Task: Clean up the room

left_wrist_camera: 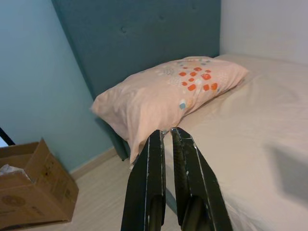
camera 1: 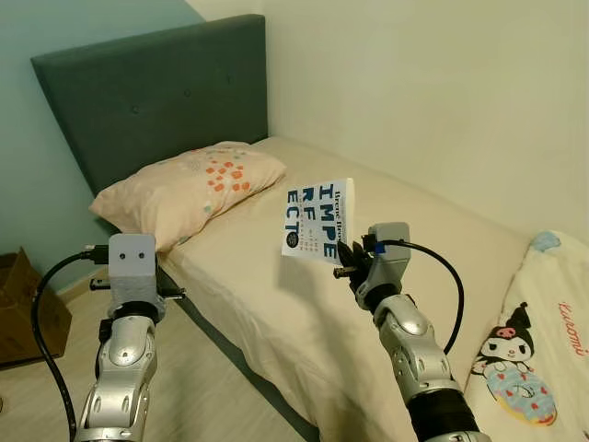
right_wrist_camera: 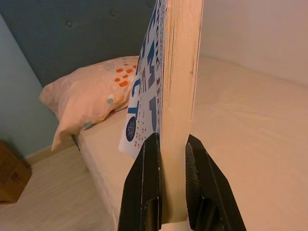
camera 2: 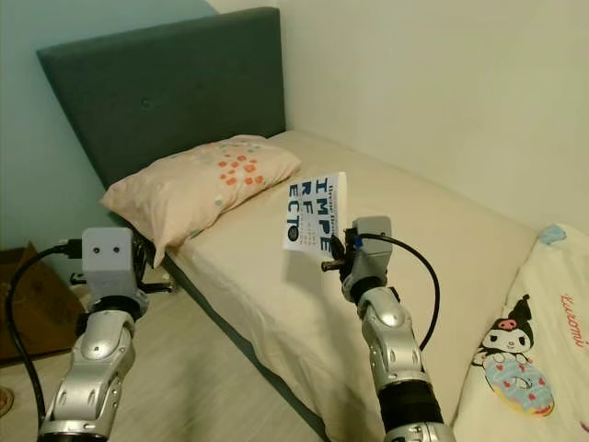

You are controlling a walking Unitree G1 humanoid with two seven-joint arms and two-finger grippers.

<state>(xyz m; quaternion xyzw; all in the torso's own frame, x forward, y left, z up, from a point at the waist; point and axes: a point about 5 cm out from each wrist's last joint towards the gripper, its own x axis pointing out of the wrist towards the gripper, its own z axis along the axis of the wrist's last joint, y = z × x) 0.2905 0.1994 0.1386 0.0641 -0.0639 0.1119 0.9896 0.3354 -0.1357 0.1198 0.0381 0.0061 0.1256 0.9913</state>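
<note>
Two grippers up, right one over bed, left one over floor beside it. Right gripper (right_wrist_camera: 166, 144) clamped on book (camera 1: 317, 219), fingers (right_wrist_camera: 144, 192) pinching its lower edge from both covers, page block between them. Book held upright in the air above bed (camera 1: 386, 239), off the sheet, white cover with big blue letters facing back toward head cameras. Shadow of book on sheet below. Left gripper (left_wrist_camera: 166, 139) holding nothing, fingers nearly together, narrow slit between them, pointing toward pillow (camera 1: 189, 189) from beyond bed's left edge, over floor (camera 1: 202, 387). Pillow peach with orange squares, lying at head end of bed against dark teal headboard (camera 1: 156, 87), one corner hanging past bed's left edge. Cardboard box (left_wrist_camera: 31, 185) on floor by blue wall (camera 1: 37, 198), well apart from bed, flaps open. White blanket (camera 1: 538, 341) with cartoon print at bed's near right corner, beside right arm. Small pale blue thing (camera 1: 545, 241) just past blanket's far edge, too small to tell what. Cream wall (camera 1: 433, 83) along bed's right side. Black cables looping off both wrists.
</note>
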